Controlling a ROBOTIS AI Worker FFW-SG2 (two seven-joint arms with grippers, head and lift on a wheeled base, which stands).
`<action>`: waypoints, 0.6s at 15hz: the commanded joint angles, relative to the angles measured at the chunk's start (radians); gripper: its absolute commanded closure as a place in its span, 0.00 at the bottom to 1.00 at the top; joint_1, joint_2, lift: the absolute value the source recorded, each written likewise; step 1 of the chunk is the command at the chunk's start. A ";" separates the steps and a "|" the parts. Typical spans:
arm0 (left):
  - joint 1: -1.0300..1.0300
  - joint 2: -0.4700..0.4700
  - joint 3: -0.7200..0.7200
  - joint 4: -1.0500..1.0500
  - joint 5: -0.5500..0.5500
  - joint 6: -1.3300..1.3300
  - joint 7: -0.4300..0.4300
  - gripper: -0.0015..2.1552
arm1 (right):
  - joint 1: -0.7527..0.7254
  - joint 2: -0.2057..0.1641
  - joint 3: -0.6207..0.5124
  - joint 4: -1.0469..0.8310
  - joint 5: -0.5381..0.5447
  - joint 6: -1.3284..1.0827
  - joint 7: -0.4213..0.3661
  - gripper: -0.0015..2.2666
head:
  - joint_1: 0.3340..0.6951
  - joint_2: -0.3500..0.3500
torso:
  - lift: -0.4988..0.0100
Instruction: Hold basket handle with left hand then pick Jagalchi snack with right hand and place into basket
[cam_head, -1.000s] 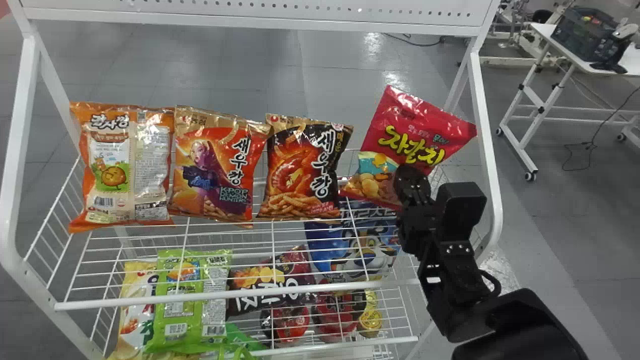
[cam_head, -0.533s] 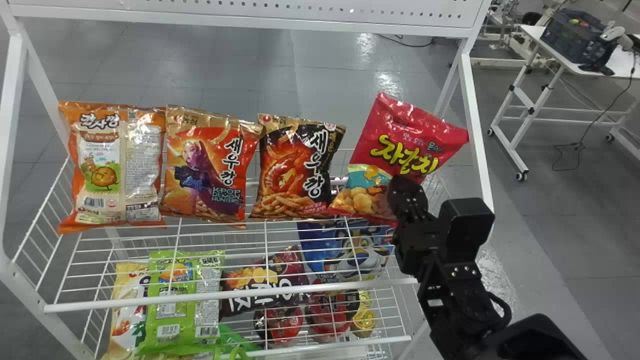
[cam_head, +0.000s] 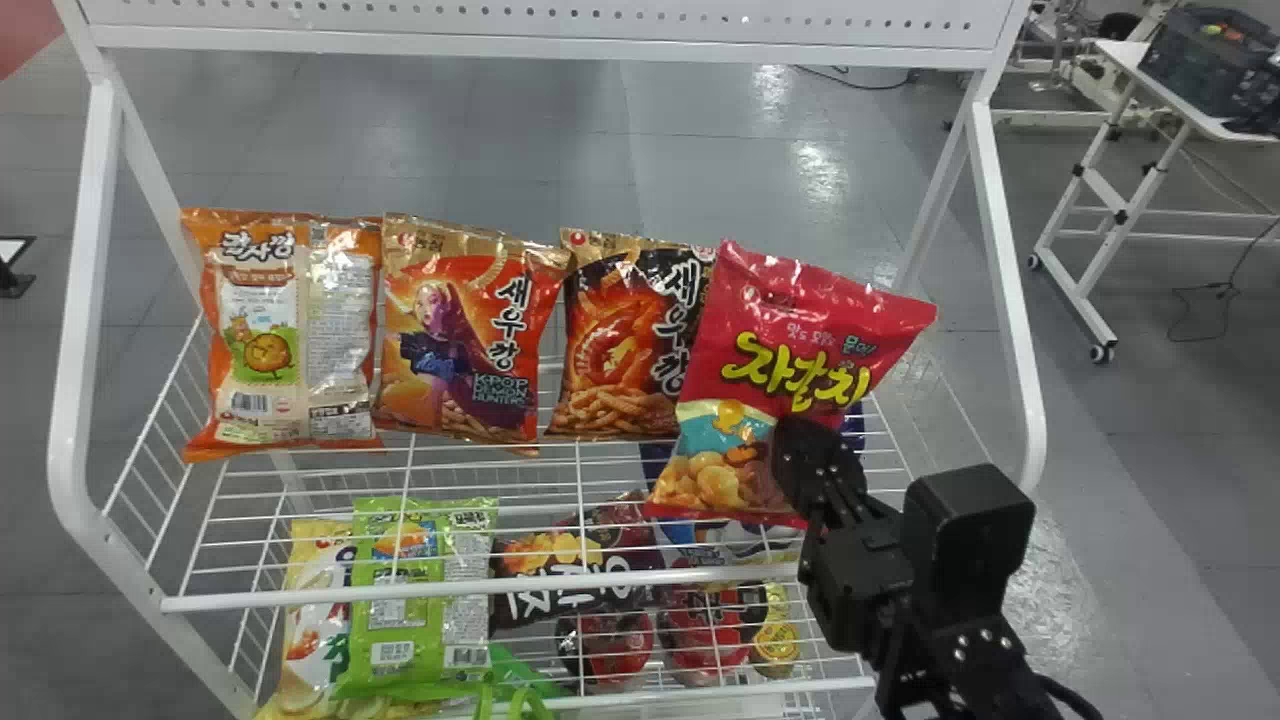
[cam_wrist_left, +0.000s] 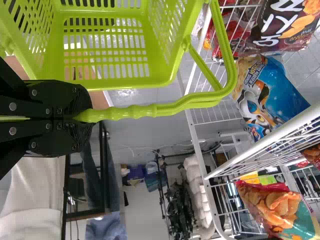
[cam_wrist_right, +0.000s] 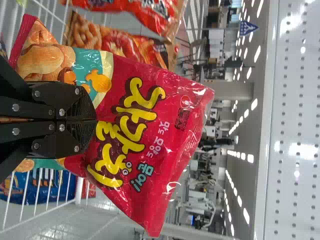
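The picking half of the task looks done. The right gripper (cam_wrist_right: 95, 120) has its fingers clenched on the red snack bag (cam_head: 795, 370), the Jagalchi, pinching it low on one side. In the head view the bag is right of centre, tilted, its printed front toward the camera, and it partly covers the edge of the black snack bag (cam_head: 620, 345). It seems lifted free of the wire shelf (cam_head: 480, 588), judging by how it hangs in front of the wires, though contact low down cannot be ruled out.

The holding half is also in place: the left gripper (cam_wrist_left: 87, 117) has its fingers closed around the handle (cam_wrist_left: 195, 102) of the green basket (cam_wrist_left: 135, 85). A bit of bright green at the bottom of the head view's frame, left of centre, is probably part of that basket.

What is left is the placing. The red bag has to travel from the right of the frame down toward the bottom edge, get over the basket's opening, and be let go there; the left grip should hold steady until then. The pinch is near one end, so the wide upper part may swing or fold and catch on the basket's rim or the handle. Lowering it well inside before opening the fingers would be safest.
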 joint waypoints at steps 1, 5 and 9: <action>0.000 -0.001 -0.002 -0.005 0.000 0.000 0.003 0.80 | 0.049 -0.037 0.044 -0.045 0.005 0.006 -0.001 0.97 | 1.00 0.43 | 0.96; 0.000 -0.004 0.000 -0.003 0.000 0.000 0.011 0.80 | 0.136 -0.091 0.090 -0.102 0.013 0.009 -0.002 0.97 | 1.00 0.50 | 0.96; -0.002 -0.004 0.001 0.000 0.000 -0.015 0.015 0.80 | 0.187 -0.134 0.159 -0.104 0.034 0.003 -0.004 0.97 | 1.00 0.57 | 0.96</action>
